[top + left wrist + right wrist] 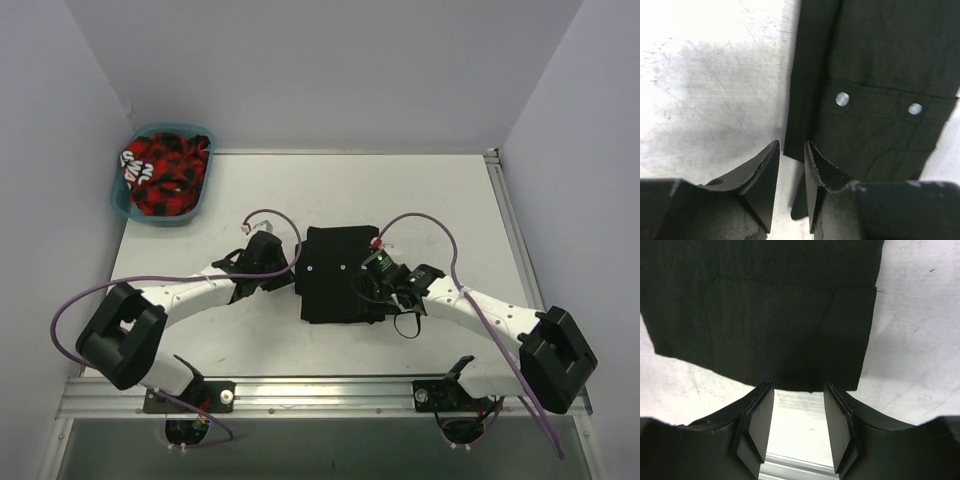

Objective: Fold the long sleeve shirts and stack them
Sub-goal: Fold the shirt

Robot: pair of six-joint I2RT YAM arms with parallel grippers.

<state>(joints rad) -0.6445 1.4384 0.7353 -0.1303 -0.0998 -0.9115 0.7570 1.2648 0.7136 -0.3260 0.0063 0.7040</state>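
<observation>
One black long sleeve shirt [335, 272] lies folded into a rectangle at the table's middle. Two pale buttons [842, 99] show on it in the left wrist view. My left gripper [292, 268] is low at the shirt's left edge. Up close, this left gripper [791, 144] has its jaws a narrow gap apart with the cloth edge [805, 100] and some bare table showing between them. My right gripper [372, 292] is at the shirt's right side. Its wrist view shows the right gripper [798, 386] open and empty, the shirt's edge [790, 340] just beyond its fingertips.
A teal basket [118, 195] at the back left corner holds a bundle of red and black cloth [165, 172]. Grey walls close in the table on three sides. A metal rail [320, 392] runs along the near edge by the arm bases.
</observation>
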